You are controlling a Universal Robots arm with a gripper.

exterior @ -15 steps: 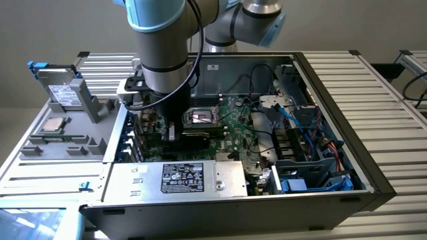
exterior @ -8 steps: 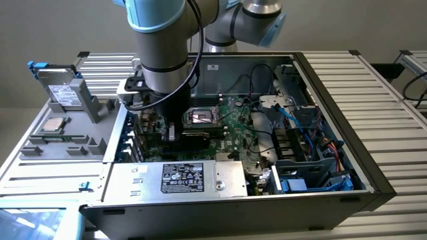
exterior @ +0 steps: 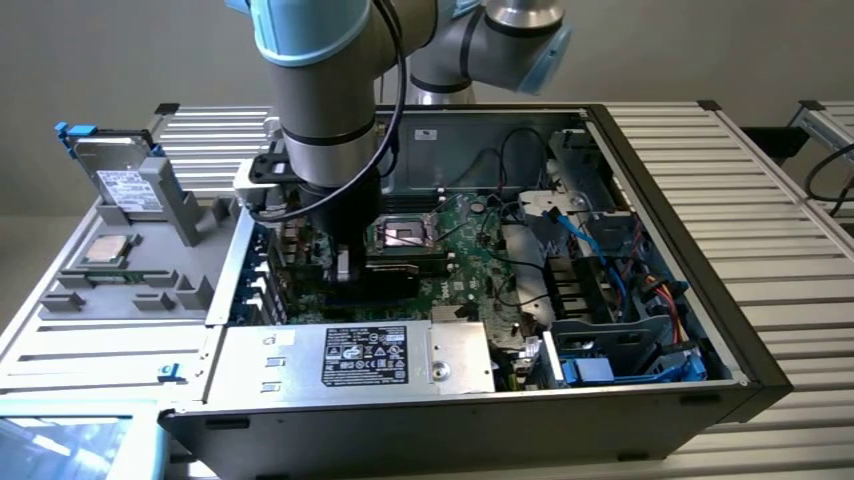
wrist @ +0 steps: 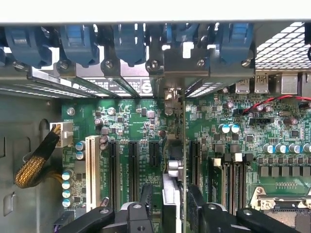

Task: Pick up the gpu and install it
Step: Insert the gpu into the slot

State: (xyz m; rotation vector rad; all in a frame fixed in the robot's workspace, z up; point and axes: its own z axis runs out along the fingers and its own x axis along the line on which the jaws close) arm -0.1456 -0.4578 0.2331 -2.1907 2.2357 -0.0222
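The claw (wrist: 169,204) stands open astride the gpu (wrist: 174,145), upright on the motherboard (wrist: 131,126); no legible writing.

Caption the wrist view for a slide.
Gripper straddling the gpu, which stands on edge in a motherboard slot.

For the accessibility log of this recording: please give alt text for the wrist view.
The gripper straddles the gpu, which stands on edge in a slot of the green motherboard, its silver bracket up at the case's rear wall. Empty black expansion slots lie beside it, and a braided cable sits nearby.
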